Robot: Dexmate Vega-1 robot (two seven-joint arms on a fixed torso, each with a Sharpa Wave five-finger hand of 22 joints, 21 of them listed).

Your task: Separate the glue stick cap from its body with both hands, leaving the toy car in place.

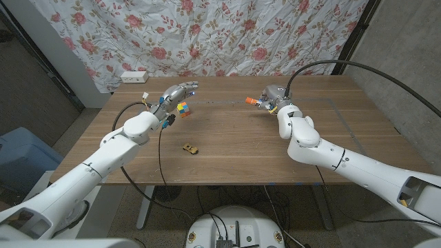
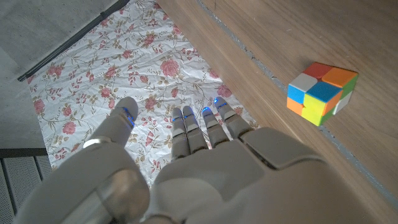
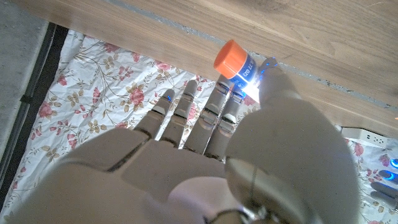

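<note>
My right hand (image 1: pixel 271 97) is raised over the far right of the table and pinches the glue stick (image 1: pixel 254 101) between thumb and fingers. In the right wrist view the orange cap (image 3: pixel 231 58) sits on the blue-labelled body (image 3: pixel 248 74), sticking out past the fingertips (image 3: pixel 219 93). My left hand (image 1: pixel 176 93) hovers at the far left with its fingers (image 2: pixel 198 127) stretched out and nothing in it. The small yellow toy car (image 1: pixel 189 148) stands on the table's middle, nearer the front, apart from both hands.
A colourful puzzle cube (image 1: pixel 182 109) (image 2: pixel 321 92) lies on the wooden table (image 1: pixel 234 151) just below my left hand. A white power strip (image 1: pixel 134 77) sits at the far left edge. A floral cloth (image 1: pixel 227 34) hangs behind the table.
</note>
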